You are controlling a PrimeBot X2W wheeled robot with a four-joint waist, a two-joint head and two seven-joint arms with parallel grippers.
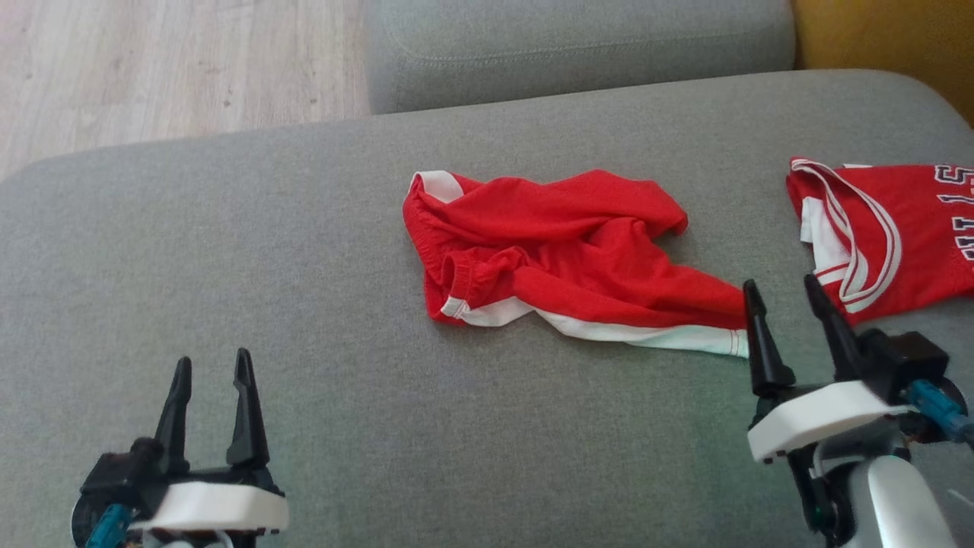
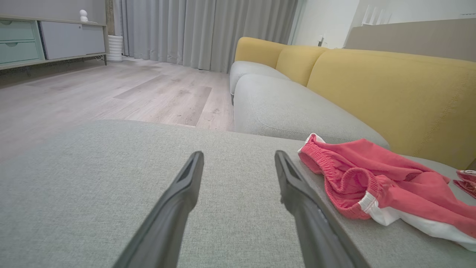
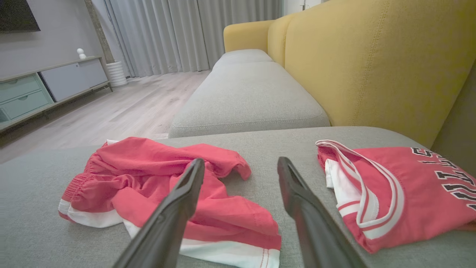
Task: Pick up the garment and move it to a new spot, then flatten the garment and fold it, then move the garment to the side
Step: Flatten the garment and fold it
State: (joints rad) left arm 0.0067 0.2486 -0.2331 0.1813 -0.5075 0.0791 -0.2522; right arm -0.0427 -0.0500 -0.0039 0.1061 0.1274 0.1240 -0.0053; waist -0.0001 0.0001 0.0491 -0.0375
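Left pincer (image 1: 212, 356) and right pincer (image 1: 781, 281) gape before one shorts (image 1: 578, 251), one jersey (image 1: 905, 228).

Left gripper (image 1: 213, 359) showing two long black tapering fingers (image 2: 174, 212), white curved shell (image 1: 205, 508) at the base, teal plug (image 1: 110, 525) alongside, right gripper (image 1: 782, 283) matching, black block (image 1: 909, 354), blue-teal connector (image 1: 937, 407), glossy pale forearm (image 1: 902, 498) below.

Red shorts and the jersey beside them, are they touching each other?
Apart. The right wrist view shows bare grey cushion between the red shorts and the jersey.
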